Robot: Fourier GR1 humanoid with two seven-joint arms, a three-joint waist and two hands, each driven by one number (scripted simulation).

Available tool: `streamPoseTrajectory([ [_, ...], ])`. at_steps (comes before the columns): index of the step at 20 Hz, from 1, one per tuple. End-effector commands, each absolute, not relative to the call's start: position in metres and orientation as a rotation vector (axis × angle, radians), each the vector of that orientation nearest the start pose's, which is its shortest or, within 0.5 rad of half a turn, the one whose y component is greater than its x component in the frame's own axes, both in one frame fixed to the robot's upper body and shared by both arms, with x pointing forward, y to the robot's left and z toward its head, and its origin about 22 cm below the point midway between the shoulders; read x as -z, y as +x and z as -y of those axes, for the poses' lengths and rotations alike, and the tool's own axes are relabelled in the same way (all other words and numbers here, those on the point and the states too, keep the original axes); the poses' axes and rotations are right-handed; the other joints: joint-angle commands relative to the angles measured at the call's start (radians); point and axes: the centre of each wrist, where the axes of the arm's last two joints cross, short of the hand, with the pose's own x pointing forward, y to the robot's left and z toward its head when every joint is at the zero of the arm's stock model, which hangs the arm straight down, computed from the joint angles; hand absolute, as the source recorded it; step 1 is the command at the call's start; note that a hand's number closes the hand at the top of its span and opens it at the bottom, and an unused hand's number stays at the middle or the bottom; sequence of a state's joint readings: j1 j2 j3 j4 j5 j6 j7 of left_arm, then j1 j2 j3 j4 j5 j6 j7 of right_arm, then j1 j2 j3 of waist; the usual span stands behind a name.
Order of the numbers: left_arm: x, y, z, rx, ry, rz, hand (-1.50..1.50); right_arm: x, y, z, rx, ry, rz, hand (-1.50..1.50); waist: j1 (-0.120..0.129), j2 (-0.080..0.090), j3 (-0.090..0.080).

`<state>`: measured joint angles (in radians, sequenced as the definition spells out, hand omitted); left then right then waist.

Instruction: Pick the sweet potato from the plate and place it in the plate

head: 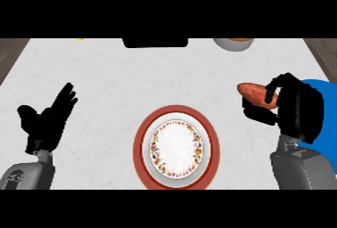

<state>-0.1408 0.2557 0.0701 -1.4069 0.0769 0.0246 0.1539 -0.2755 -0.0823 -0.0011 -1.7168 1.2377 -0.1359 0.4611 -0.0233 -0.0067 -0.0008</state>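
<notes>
Right robot hand (pixel 293 111) curled round sweet potato (pixel 253 92) — over blue plate (pixel 324 101), left robot hand (pixel 45 124) spread (idle), red-rimmed plate (pixel 141 147) between

Right hand (pixel 284 109) curls round the sweet potato (pixel 252 91) (left hand (pixel 45 124) rests open).

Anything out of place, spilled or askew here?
Nothing stands out. The right hand is curled round the sweet potato beside the blue plate; the red-rimmed plate lies flat on the counter, nothing spilled; the left hand rests open at the left.
</notes>
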Motion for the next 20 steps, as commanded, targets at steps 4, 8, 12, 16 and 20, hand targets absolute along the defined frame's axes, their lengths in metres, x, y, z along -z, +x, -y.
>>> streamPoseTrajectory([
  [4, -0.025, 0.284, -0.276, 0.075, 0.179, 1.400, 0.00, -0.108, 0.255, 0.277, -0.207, -1.370, 1.396, 1.50, 0.013, 0.005, 0.002],
  [8, -0.027, 0.282, -0.297, 0.083, 0.182, 1.408, 0.00, -0.114, 0.273, 0.330, -0.135, -1.383, 1.325, 1.50, 0.024, 0.007, 0.001],
  [12, -0.024, 0.274, -0.299, 0.102, 0.167, 1.412, 0.00, -0.110, 0.271, 0.377, -0.113, -1.400, 1.286, 1.50, 0.028, 0.007, 0.002],
  [16, -0.015, 0.289, -0.279, 0.074, 0.186, 1.409, 0.00, -0.078, 0.268, 0.404, -0.162, -1.410, 1.233, 1.50, 0.024, 0.009, 0.001],
  [20, -0.022, 0.282, -0.288, 0.099, 0.185, 1.419, 0.00, -0.073, 0.251, 0.447, -0.272, -1.358, 1.121, 1.50, 0.023, 0.008, 0.002],
])
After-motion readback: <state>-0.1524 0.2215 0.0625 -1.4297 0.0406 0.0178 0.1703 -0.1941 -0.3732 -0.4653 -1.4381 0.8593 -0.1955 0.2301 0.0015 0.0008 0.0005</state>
